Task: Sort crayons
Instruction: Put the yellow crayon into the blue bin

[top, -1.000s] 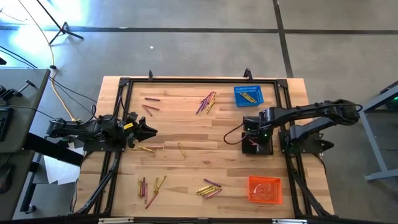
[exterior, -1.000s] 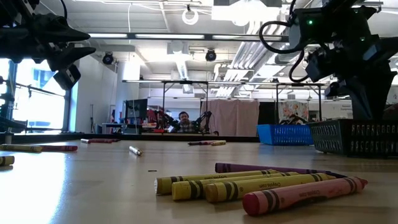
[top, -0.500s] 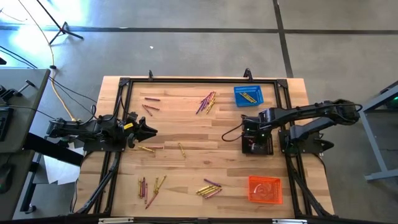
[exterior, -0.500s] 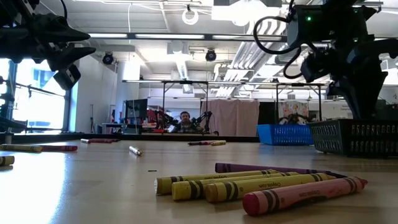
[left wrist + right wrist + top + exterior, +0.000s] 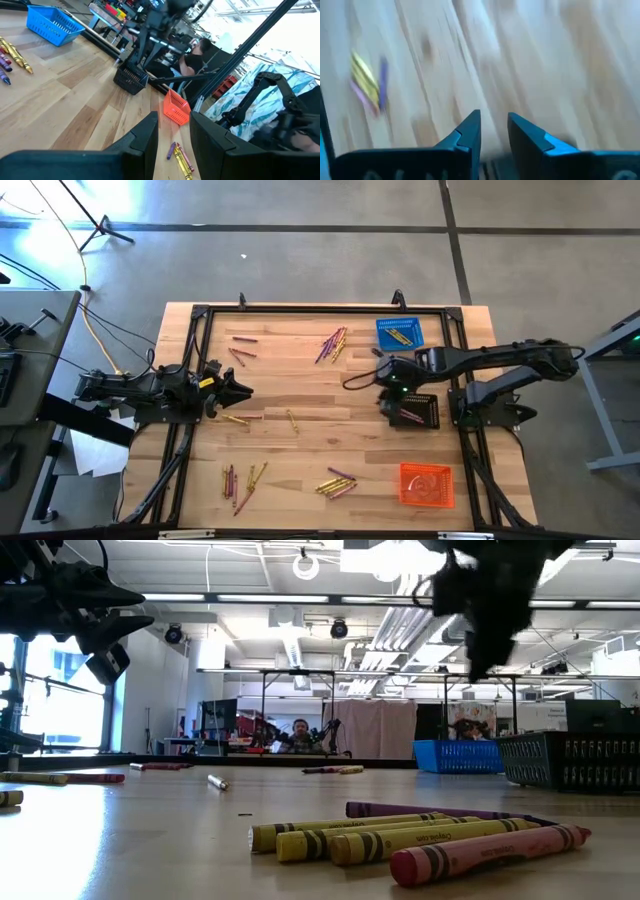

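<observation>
A light wooden tabletop (image 5: 300, 395) with a black frame along its edges carries three mesh baskets on its right side: a blue basket (image 5: 399, 333) at the far corner, a black basket (image 5: 420, 409) midway, and an orange basket (image 5: 426, 484) at the near corner. Crayons (image 5: 333, 341) lie scattered in loose clusters: a bundle near the blue basket, a few at far left, some at centre, and two groups along the near edge.

High view: you look straight down on the whole table (image 5: 300, 380). Low view: level at tabletop height, close to a crayon cluster (image 5: 420, 835), facing the room. Left wrist view: across the table toward the black basket (image 5: 131, 80), shared with high view (image 5: 420, 412). Right wrist view: close over bare wood.
</observation>
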Motion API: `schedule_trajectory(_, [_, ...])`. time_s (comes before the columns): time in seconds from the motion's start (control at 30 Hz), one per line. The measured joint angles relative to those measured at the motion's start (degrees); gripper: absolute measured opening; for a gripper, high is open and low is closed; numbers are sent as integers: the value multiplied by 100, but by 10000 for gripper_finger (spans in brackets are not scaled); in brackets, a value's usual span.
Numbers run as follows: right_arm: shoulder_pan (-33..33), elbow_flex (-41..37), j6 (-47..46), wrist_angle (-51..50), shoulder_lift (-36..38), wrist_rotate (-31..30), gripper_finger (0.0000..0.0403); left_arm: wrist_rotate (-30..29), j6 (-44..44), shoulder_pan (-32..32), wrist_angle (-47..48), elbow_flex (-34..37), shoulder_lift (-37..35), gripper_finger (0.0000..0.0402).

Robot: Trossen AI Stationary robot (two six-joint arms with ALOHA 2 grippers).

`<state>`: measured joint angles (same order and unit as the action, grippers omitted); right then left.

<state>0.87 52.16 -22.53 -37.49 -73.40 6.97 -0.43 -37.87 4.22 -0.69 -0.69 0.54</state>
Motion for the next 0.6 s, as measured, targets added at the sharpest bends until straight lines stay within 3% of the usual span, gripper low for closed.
schedule_trajectory(0.3, [-562,32,303,3389,-1431,-1004,78,0,1,-2,-1,-1,-1,99])
schedule_trajectory(0.6, [-615,1429,60,3678,-3612,-1865,78,-1,2,-1,0,0,0,99])
